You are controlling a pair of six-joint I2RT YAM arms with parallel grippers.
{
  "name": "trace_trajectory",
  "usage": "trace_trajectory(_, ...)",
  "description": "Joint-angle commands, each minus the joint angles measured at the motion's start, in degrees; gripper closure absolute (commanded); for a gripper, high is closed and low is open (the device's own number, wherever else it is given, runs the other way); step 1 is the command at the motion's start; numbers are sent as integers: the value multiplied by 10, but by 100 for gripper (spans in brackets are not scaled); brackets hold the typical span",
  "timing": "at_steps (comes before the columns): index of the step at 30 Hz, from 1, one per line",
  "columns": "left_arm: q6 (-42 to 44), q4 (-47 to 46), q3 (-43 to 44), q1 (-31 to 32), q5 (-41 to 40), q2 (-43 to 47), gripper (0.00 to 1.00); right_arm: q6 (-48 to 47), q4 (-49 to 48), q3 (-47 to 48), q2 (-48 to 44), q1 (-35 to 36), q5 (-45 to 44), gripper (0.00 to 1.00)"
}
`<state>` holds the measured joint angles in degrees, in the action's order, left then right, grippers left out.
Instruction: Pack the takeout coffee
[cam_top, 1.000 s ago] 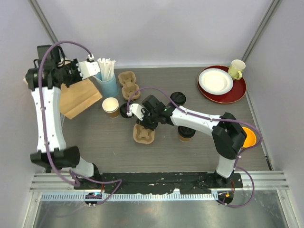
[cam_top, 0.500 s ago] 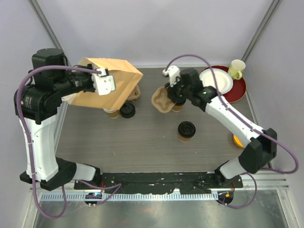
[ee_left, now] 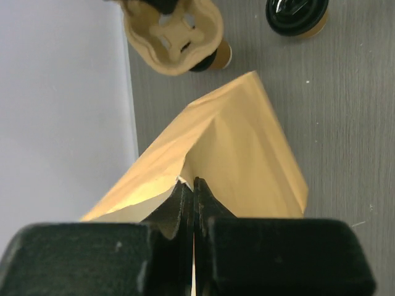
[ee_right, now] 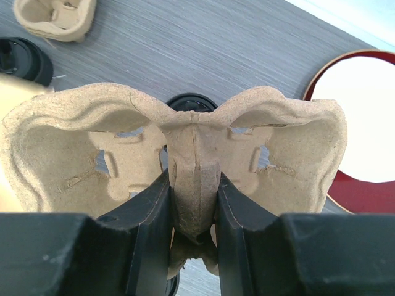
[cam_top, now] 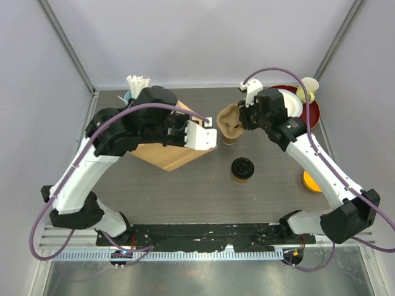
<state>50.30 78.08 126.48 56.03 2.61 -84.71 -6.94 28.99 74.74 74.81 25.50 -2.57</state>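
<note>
**A:** Cups first: where do they stand?

**B:** Both are on the table (cam_top: pixel 185 191). One lidded cup (cam_top: pixel 242 169) sits alone near the middle. The other cup (ee_left: pixel 216 57) is just behind it, half hidden under the pulp carrier (cam_top: pixel 229 120).

**A:** Who has the carrier?

**B:** The right gripper (ee_right: pixel 194 185) does. Its jaws are pinched on the centre rib and it holds the carrier tilted in the air above that far cup. A second ago the carrier lay flat on the table, nearer the arms. It has been lifted and swung across.

**A:** And the left?

**B:** The left gripper (ee_left: pixel 194 196) has its jaws pressed together on an edge of the brown paper bag (cam_top: pixel 165 154). The bag was held up at the far left a second ago. Now it is at the middle, just left of the carrier. I cannot tell whether its base touches the table.

**A:** What does that mean for the packing?

**B:** Neither cup is in the carrier or the bag yet. Both packing pieces are now close to the cups, though. I judge the carrier needs setting down level before a cup can be seated in it.

**A:** Anything in the way?

**B:** The red tray (cam_top: pixel 308 126) with its white plate (cam_top: pixel 279 105) and yellow mug (cam_top: pixel 307 88) lies just beyond the right arm.
</note>
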Motion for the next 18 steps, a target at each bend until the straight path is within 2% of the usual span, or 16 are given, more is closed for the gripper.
trace_trajectory(1, -101, 170, 22, 6, -102, -20, 100, 11, -11, -4, -20, -14, -14, 75)
trace_trajectory(4, -120, 171, 19, 7, -117, -23, 100, 8, -9, -3, -16, -18, -13, 75)
trace_trajectory(8, -146, 170, -38, 7, -62, -20, 100, 8, -8, -2, -12, -19, -7, 76)
trace_trajectory(12, -159, 171, -84, 7, -47, -35, 100, 7, -8, -5, -12, -18, -6, 76)
trace_trajectory(18, -166, 171, -88, 7, -12, -71, 100, 6, -8, -8, -13, -18, -4, 76)
